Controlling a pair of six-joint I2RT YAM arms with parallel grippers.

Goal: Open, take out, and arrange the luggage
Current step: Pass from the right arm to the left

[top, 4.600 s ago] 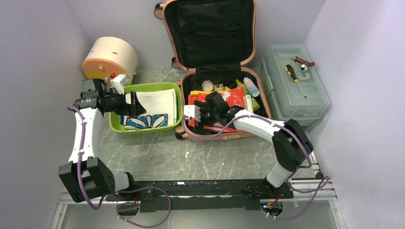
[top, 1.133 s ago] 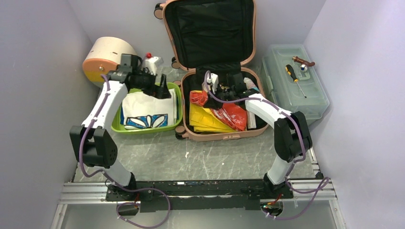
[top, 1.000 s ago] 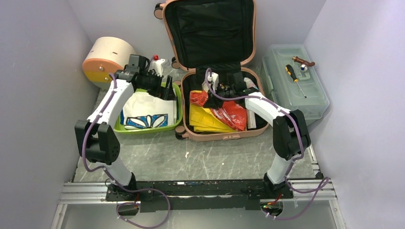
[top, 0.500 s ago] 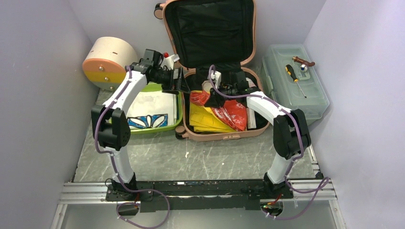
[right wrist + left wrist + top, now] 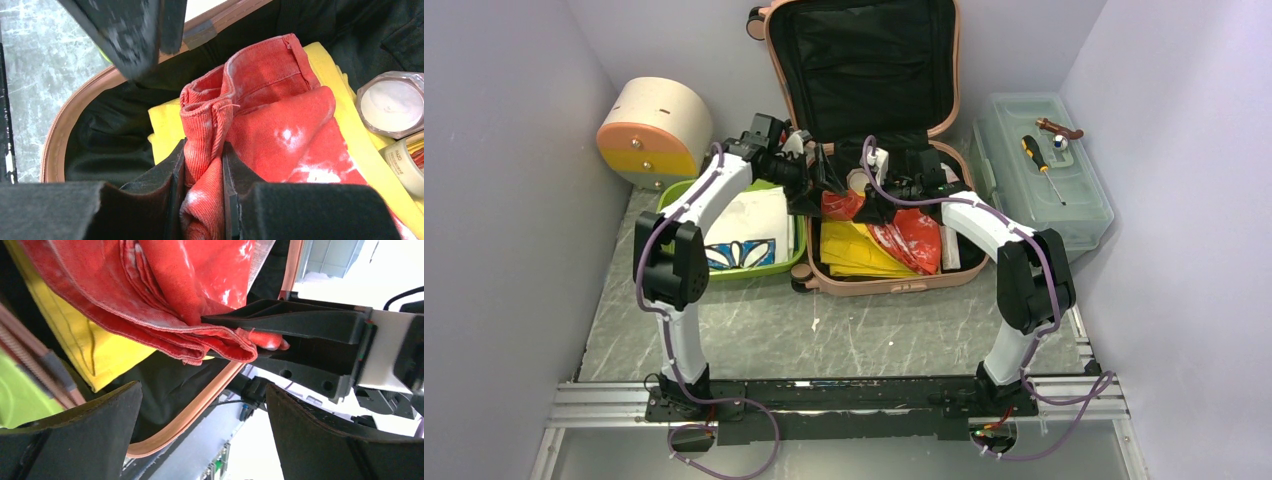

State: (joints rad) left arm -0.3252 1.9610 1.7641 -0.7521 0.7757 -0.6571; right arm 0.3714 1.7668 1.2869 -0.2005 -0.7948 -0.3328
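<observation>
A green tray (image 5: 754, 271) holding a printed white cloth (image 5: 746, 215) lies to the left of the left gripper (image 5: 202, 390). Its fingers (image 5: 90, 435) stand spread wide and empty at the left rim of the luggage (image 5: 864, 70). The pink suitcase lies open at the back of the table, lid upright, beneath both grippers. Just right of those spread fingers, the right gripper (image 5: 204, 150) pinches a fold of a red cloth (image 5: 280, 115), bunched above a yellow cloth (image 5: 162, 127). A white-filled jar (image 5: 392, 102) sits near the pinching fingers. A toolbox (image 5: 1044, 190) stands well to their right.
</observation>
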